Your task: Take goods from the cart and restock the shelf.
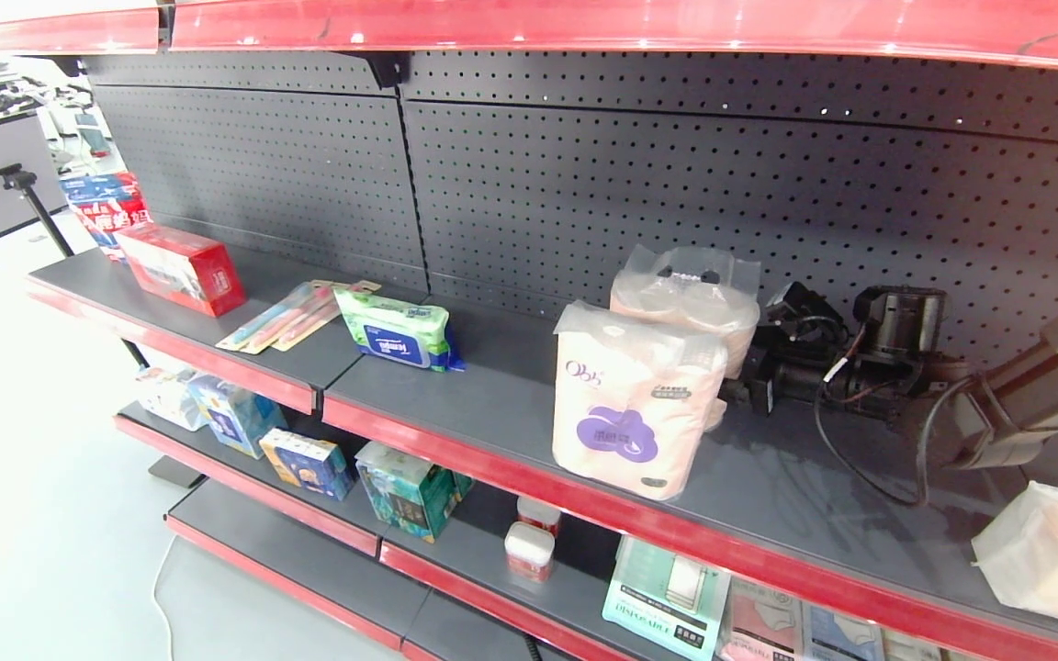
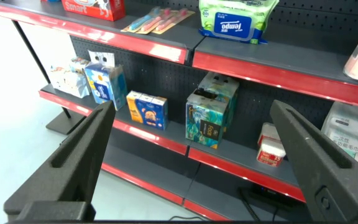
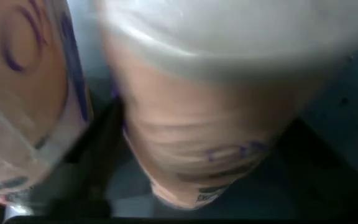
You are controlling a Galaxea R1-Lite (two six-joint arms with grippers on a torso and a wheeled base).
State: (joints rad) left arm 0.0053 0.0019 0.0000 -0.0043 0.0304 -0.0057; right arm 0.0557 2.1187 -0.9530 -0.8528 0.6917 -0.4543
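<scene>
The right gripper is opening at the rear tissue pack on the upper shelf from the robot's right, fingers flanking the upright pack; the front tissue pack, touching it, carries purple print; the left gripper, wide open, faces the lower shelves, well apart.

Noted dark grey shelf boards with glossy red front edges, against black pegboard dotted with a regular hole grid. Recorded front pack as pale peach with purple cloud motif, rear pack as peach under clear film. Logged wipes as green-white with blue label, box as red.
</scene>
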